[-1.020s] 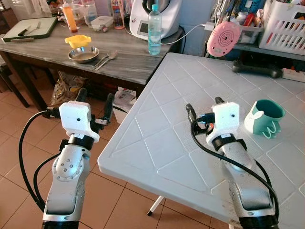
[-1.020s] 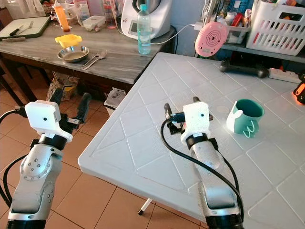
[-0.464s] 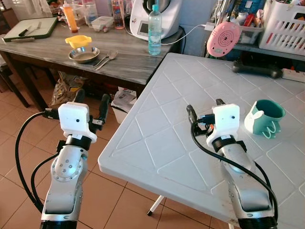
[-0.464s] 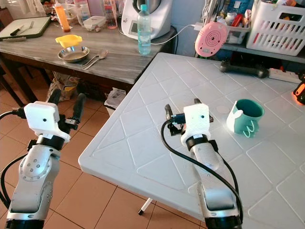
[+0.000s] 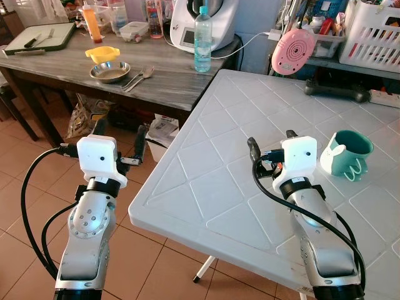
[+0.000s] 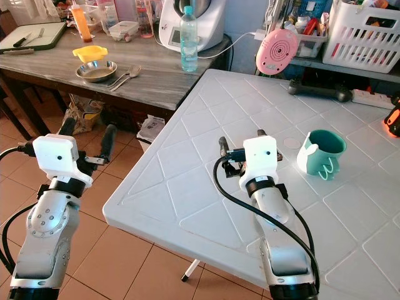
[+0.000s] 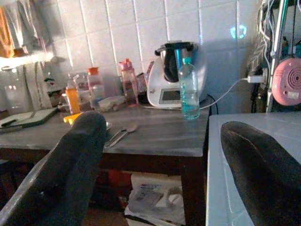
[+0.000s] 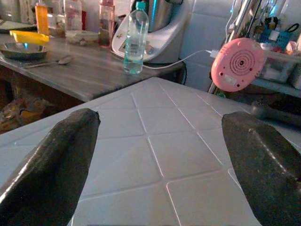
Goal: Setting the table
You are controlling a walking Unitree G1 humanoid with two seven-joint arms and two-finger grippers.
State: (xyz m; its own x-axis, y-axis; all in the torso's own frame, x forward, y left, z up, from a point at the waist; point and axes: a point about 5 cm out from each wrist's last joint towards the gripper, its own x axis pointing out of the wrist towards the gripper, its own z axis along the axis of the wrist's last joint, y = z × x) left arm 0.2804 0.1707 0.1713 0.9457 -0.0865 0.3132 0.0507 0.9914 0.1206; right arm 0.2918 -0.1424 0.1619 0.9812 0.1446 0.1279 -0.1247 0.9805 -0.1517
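My right gripper (image 5: 271, 142) hovers open and empty over the white plastic table (image 5: 206, 187). A teal mug (image 5: 347, 152) stands on that table just to its right. My left gripper (image 5: 120, 134) hangs open and empty over the tiled floor, off the white table's left edge. On the grey wooden table (image 5: 169, 78) at the back left sit a metal bowl (image 5: 110, 71), a yellow dish (image 5: 102, 53) behind it, and spoons (image 5: 139, 76) beside it. The left wrist view looks between its fingers (image 7: 61, 165) at that wooden table; the right wrist view looks across the white tabletop (image 8: 160, 141).
A water bottle (image 5: 202, 39) and a white kitchen machine (image 5: 203, 22) stand on the wooden table. A pink round device (image 5: 292, 51), a black dumbbell (image 5: 330, 89) and a white basket (image 5: 375, 31) line the far side. Bags and papers (image 5: 164, 130) lie under the wooden table.
The left gripper has twisted a little and its fingers stand slightly wider apart. The right arm has crept a touch to the right. Nothing was picked up.
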